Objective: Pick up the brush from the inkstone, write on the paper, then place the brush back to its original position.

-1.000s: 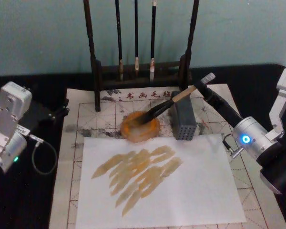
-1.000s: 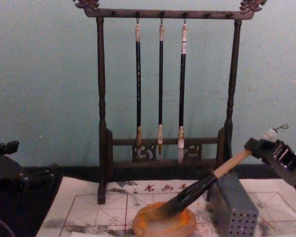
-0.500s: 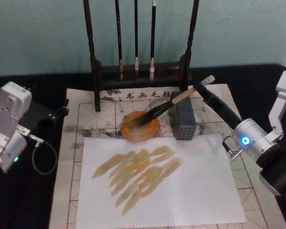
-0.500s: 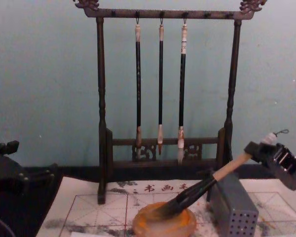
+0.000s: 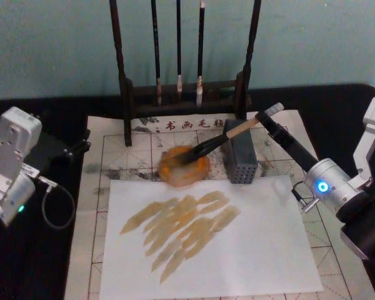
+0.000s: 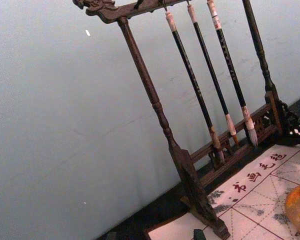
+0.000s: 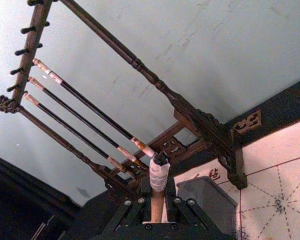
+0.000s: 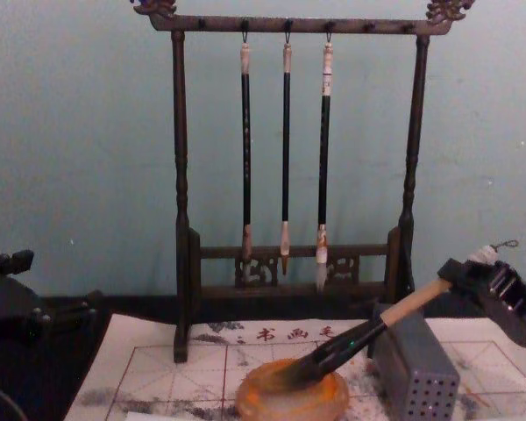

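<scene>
Inkstone [image 8: 291, 399] cut by edge; brush [image 7: 159, 176] handle hidden in right tool [image 7: 158, 204].

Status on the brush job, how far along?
Done: writing, by the look of it; the paper carries yellowish strokes. In hand: the right gripper grips the brush by its capped end, bristles in the inkstone, handle over the grey box. Left: release and withdraw. The left gripper sits parked at the left.

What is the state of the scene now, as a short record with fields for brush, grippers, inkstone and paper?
brush: tilted, bristles in the inkstone, handle over the grey box
right gripper: shut on the brush near its end cap
paper: white sheet with tan strokes, in front of the inkstone
left gripper: idle, far left of the paper
</scene>
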Tool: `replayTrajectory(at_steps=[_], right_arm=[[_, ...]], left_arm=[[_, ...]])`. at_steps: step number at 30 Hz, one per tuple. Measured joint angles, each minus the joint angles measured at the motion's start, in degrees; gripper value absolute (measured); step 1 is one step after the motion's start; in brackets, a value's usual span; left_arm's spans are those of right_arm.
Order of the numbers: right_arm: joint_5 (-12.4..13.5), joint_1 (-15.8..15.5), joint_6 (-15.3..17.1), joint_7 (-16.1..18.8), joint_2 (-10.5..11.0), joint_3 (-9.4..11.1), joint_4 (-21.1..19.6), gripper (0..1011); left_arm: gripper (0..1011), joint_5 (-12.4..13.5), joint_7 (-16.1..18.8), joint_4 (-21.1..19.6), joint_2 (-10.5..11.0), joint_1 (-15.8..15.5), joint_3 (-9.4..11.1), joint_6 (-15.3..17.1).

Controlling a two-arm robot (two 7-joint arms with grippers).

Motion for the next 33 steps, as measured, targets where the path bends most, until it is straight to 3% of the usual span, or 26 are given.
replayTrajectory(at_steps=[33], right_arm=[[1.11,-0.74,0.73,-1.27,0.81,0.05,-0.83,178]], left_arm=[[1001,0.00,0.00,0.00,0.00,0.00,0.00,0.00]])
